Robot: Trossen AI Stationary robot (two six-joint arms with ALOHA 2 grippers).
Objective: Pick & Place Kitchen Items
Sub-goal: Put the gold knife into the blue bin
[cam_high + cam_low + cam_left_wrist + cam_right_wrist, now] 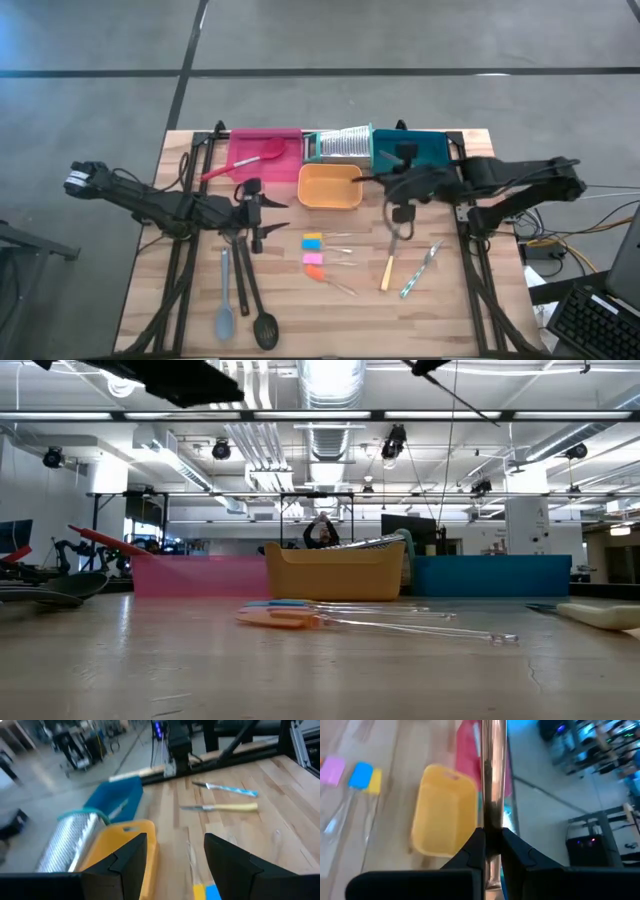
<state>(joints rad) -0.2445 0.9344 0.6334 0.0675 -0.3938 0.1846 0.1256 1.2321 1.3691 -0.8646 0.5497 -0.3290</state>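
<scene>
My right gripper (398, 203) hangs above the table just right of the orange tray (330, 187), shut on a slim brown-handled knife (492, 780). My left gripper (175, 865) stands open and empty left of that tray, above the wood. On the table lie a yellow-handled knife (388, 272), a green-handled knife (420, 270), a grey-blue spoon (224, 300), a black ladle (260, 320) and tiny yellow-blue, pink and orange pieces (313, 256). A red spoon (245, 160) lies in the pink tray (285, 140). My right gripper pinches the knife between its two fingers (470, 852), which lie across its length; the held stretch (492, 827) is partway along it. The knife sticks out on both sides of the fingers. It is lifted clear of the table, one end (396, 232) pointing toward the orange tray.
A silver ribbed grater (340, 145) stands at the far edge between the pink tray and the teal tray (425, 150). Black frame rails (185, 270) run along both table sides. Bare wood lies between the small pieces and the near edge.
</scene>
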